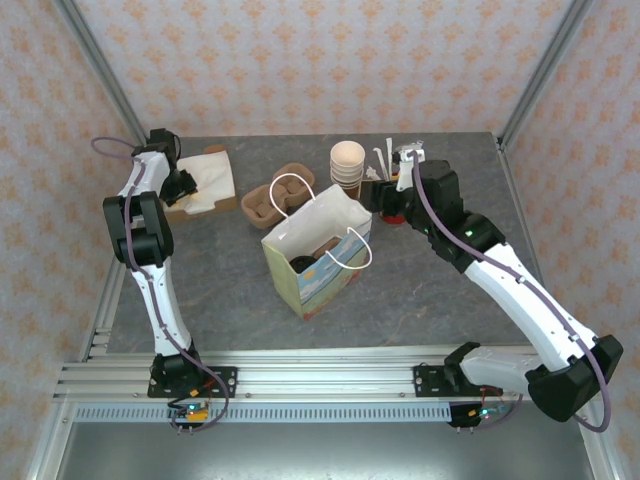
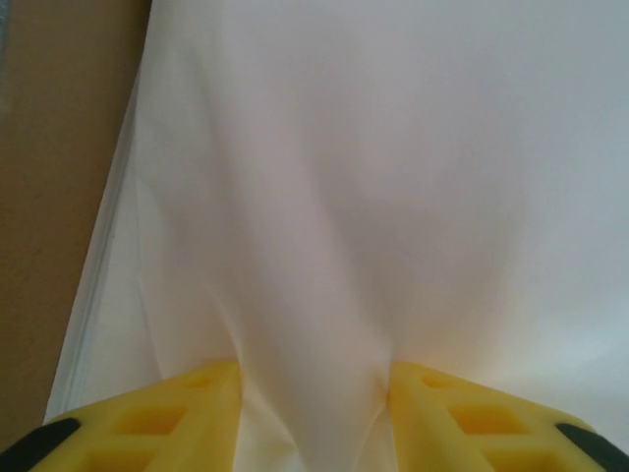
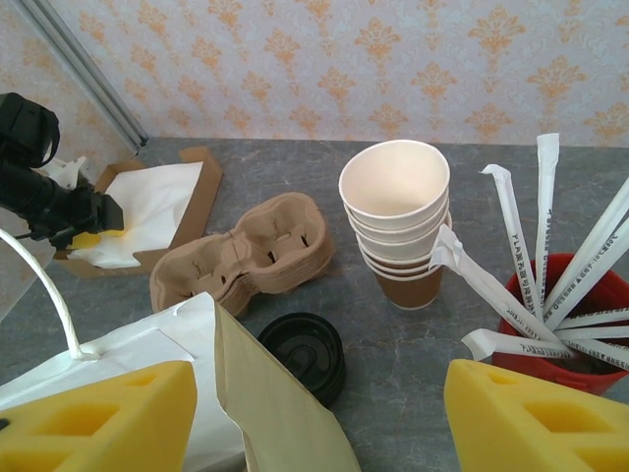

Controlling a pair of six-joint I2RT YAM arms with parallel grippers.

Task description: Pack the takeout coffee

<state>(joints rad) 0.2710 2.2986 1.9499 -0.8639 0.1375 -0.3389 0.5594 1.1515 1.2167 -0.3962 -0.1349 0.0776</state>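
Attention is drawn to the takeout coffee's round black lid [image 3: 303,354], which is seen level and face-up on the grey tabletop [image 1: 200,300], just beside the 1 o'clock corner of the open paper bag [image 1: 325,275]. Being round, it offers no long axis. Whether the brown cup stands under it cannot be told, since whatever lies below is hidden by the bag's rim. A dark round shape [image 1: 325,244] is also made out inside the bag, too small to be named.

From the right hand [image 3: 319,383] the lid is found at 9 o'clock, near and almost dead ahead between the fingers in the wrist view. From the left hand [image 2: 313,379] it is well apart, toward 3 o'clock, beyond the pulp cup carriers [image 3: 256,251]. The right arm is therefore judged much the nearer.

The right arm is extended from its base toward 11 o'clock. Its hand is pointed toward 9 o'clock above the tabletop, released, with nothing between the fingers. It is flanked by the stack of lidless cups [image 3: 398,226] and the red cup of stirrers [image 3: 609,295].

The left arm is extended to 10 o'clock of the bag, over the cardboard tray [image 3: 200,202]. Its hand is pointed down and still open, closing on a gathered fold of white napkin [image 2: 373,197]. From there the bag is judged to lie toward 4 o'clock.
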